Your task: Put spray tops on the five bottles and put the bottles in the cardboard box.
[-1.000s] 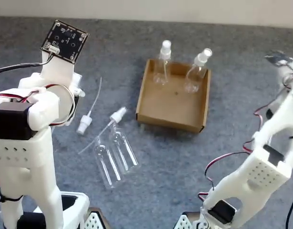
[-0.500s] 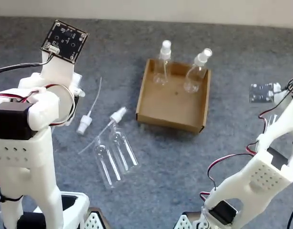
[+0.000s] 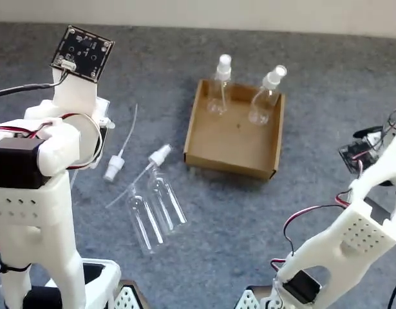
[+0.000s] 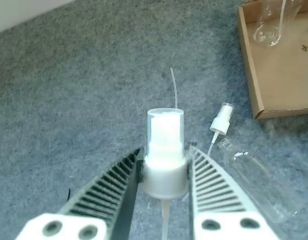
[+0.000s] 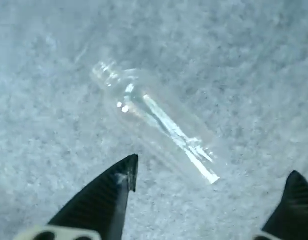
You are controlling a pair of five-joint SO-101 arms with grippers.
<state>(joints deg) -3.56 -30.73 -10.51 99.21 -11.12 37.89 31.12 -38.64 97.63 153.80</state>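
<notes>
Left gripper [image 4: 165,156] is clamped on a spray top [image 4: 165,172], held upright above the grey surface [image 4: 68,100]. Right gripper [image 5: 212,167] is spread wide above a capless bottle [image 5: 159,127] lying flat on that surface. The cardboard box [image 3: 226,164] sits toward the far edge, with two capped bottles [image 3: 220,96] standing along its far wall.

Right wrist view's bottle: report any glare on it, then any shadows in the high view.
Right wrist view: the lying bottle carries bright glare streaks along its side. High view: the cardboard box throws a soft shadow by its near wall.
</notes>
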